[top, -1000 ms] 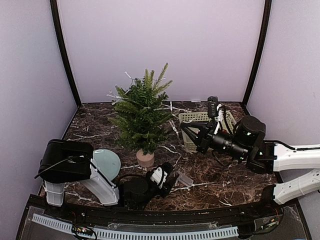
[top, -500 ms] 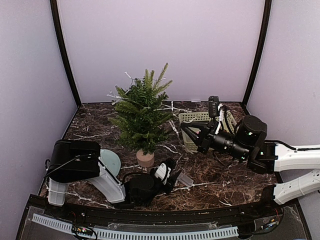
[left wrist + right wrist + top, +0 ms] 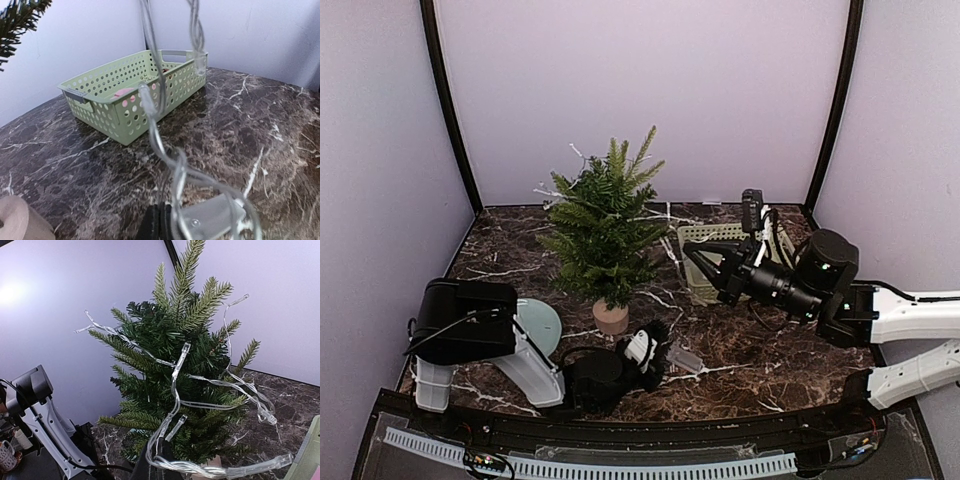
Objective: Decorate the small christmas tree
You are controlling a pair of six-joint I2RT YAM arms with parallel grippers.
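Facing right claw [image 3: 690, 250] stands the small christmas tree [image 3: 603, 235].

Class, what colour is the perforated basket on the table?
Pale green basket; clearest in the left wrist view.

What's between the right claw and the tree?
A clear light string, pinched in the right claw, runs up into the tree branches; the right wrist view shows it.

Open marble: table [image 3: 505, 250] at 9 o'clock of the small christmas tree [image 3: 603, 235].
Blocked, 3 o'clock: green perforated basket [image 3: 698, 238].
Blocked, 6 o'clock: left arm [image 3: 595, 378].
Across branches: clear light string [image 3: 176, 382].
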